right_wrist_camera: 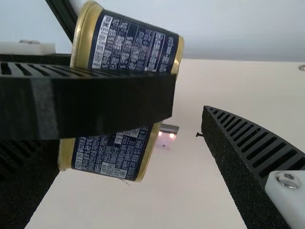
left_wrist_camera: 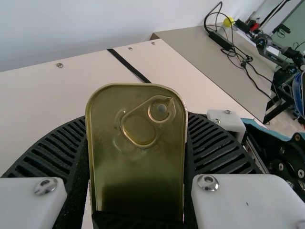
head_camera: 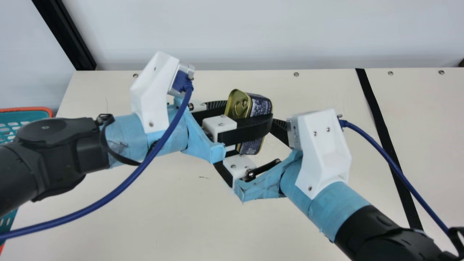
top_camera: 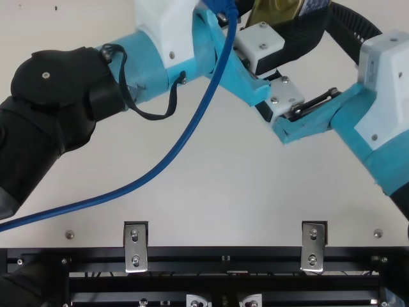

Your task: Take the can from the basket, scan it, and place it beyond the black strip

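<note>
A: So the can (head_camera: 261,105) is pinched above the table (head_camera: 152,214) by the left gripper (head_camera: 255,113)?

B: Yep. The right gripper (right_wrist_camera: 129,131) is spread wide, nothing held. If it's closed badly aligned, the other's finger could be caught and the can knocked loose.

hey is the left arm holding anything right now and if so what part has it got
Yes, the can: the jaws of my left gripper hold it across the middle of its two long printed sides, not by the pull-tab lid.
</note>
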Tool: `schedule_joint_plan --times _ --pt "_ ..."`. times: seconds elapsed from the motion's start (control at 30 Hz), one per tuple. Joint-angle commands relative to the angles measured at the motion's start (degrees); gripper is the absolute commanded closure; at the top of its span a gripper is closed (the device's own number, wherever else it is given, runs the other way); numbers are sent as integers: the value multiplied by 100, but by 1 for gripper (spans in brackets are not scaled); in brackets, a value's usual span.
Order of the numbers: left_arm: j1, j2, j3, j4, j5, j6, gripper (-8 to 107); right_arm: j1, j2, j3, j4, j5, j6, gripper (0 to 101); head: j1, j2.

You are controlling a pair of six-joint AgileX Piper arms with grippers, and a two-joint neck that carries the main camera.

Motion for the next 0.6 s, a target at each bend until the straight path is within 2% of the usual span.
schedule_joint_plan --times 0.0,0.1,0.13,0.17,0.57 --pt "0 0 0 0 0 0 89 0 0 0 0 0 0 0 -87 -2" --pt "0 0 0 0 0 0 89 0 0 0 0 -5 -5 0 -87 -2" --pt "0 0 0 0 0 0 89 0 0 0 0 -5 -5 75 -87 -2" --pt "0 0 0 0 0 0 89 0 0 0 0 -12 -5 101 -87 -2" --pt "0 0 0 0 0 0 89 7 0 0 -21 49 -16 101 -87 -2"
